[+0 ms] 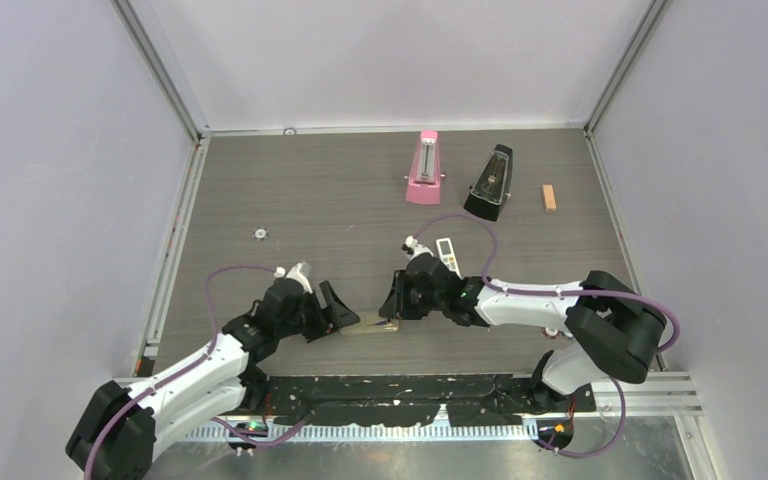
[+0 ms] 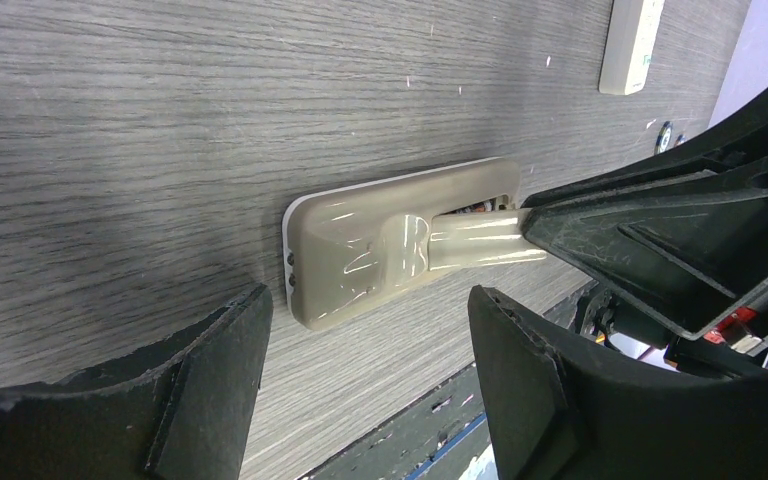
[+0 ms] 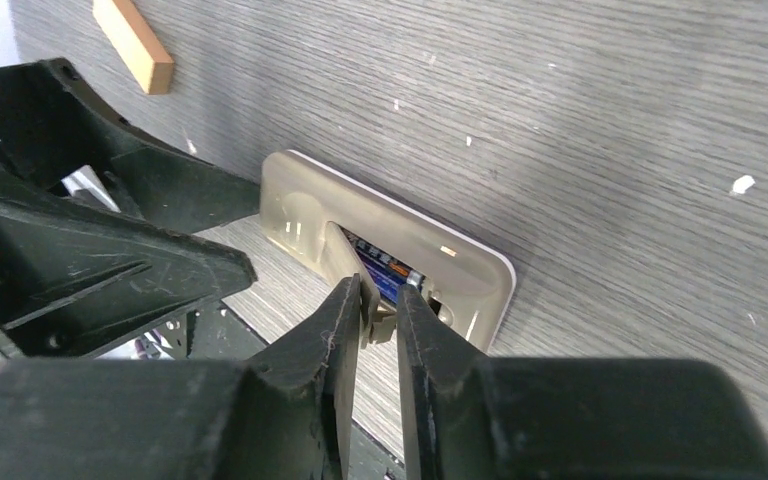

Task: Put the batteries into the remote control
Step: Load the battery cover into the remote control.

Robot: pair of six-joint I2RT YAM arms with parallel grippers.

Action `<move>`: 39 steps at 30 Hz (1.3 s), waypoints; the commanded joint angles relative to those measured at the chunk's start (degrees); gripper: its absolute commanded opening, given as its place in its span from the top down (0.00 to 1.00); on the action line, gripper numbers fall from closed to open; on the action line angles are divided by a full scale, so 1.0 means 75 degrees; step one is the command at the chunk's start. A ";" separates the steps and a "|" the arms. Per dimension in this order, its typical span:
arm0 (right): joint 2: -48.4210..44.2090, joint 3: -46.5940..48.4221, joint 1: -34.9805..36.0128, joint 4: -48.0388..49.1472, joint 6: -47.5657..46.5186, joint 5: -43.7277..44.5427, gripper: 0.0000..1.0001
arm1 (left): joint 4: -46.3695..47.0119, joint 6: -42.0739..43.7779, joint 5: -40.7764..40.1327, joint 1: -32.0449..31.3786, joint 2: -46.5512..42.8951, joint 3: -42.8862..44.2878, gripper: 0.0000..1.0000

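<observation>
The remote control (image 1: pixel 372 325) lies face down near the table's front edge, its grey-beige back up (image 2: pixel 360 250). Its battery bay is open, and bluish-purple batteries (image 3: pixel 385 272) lie inside it. A beige battery cover (image 3: pixel 345 260) slants over the bay. My right gripper (image 3: pixel 380 295) is shut on the cover's end and comes in from the right (image 1: pixel 392 305). My left gripper (image 2: pixel 370 300) stands open at the remote's other end, its fingers (image 2: pixel 230 340) clear of it on either side.
A broader white remote (image 1: pixel 447 256) lies just behind the right gripper. Further back stand a pink metronome (image 1: pixel 424 168), a black metronome (image 1: pixel 490 183) and an orange block (image 1: pixel 549 197). A small round piece (image 1: pixel 259 233) lies at the left.
</observation>
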 commanded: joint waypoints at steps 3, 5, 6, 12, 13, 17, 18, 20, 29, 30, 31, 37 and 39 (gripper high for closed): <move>0.0173 0.0244 0.0084 -0.1165 -0.0220 0.0385 0.73 | -0.0259 0.0254 -0.0177 -0.0011 0.0109 -0.0031 0.26; 0.0153 0.0306 0.0101 -0.1257 -0.0266 0.0403 0.70 | -0.0255 0.0259 -0.0217 -0.0014 0.0099 -0.0043 0.26; 0.0136 0.0331 0.0103 -0.1266 -0.0282 0.0394 0.69 | -0.0253 0.0253 -0.0220 -0.0015 0.0097 -0.0043 0.26; 0.0065 0.0478 0.0121 -0.1439 -0.0387 0.0405 0.62 | -0.0272 0.0253 -0.0226 -0.0003 0.0101 -0.0043 0.26; 0.0057 0.0501 0.0130 -0.1474 -0.0399 0.0412 0.61 | -0.0274 0.0261 -0.0235 -0.0012 0.0091 -0.0036 0.26; 0.0010 0.0758 0.0139 -0.1791 -0.0573 0.0522 0.58 | -0.0270 0.0254 -0.0237 -0.0015 0.0097 -0.0049 0.26; 0.0007 0.0799 0.0140 -0.1896 -0.0598 0.0543 0.56 | -0.0265 0.0253 -0.0237 -0.0015 0.0095 -0.0044 0.26; 0.0019 0.0899 0.0134 -0.2039 -0.0655 0.0562 0.55 | -0.0275 0.0253 -0.0253 -0.0012 0.0090 -0.0049 0.25; -0.0005 0.1055 0.0162 -0.2204 -0.0729 0.0594 0.59 | -0.0286 0.0314 -0.0303 -0.0012 0.0127 -0.0055 0.25; 0.0004 0.1064 0.0169 -0.2190 -0.0729 0.0571 0.61 | -0.0279 0.0312 -0.0306 -0.0009 0.0136 -0.0055 0.25; 0.0015 0.1083 0.0179 -0.2175 -0.0728 0.0522 0.62 | -0.0269 0.0311 -0.0301 -0.0014 0.0148 -0.0063 0.26; 0.0085 0.1206 0.0249 -0.2141 -0.0709 0.0507 0.69 | -0.0239 0.0323 -0.0289 -0.0012 0.0206 -0.0082 0.26; 0.0118 0.1263 0.0275 -0.2177 -0.0730 0.0531 0.72 | -0.0221 0.0323 -0.0295 -0.0005 0.0224 -0.0078 0.26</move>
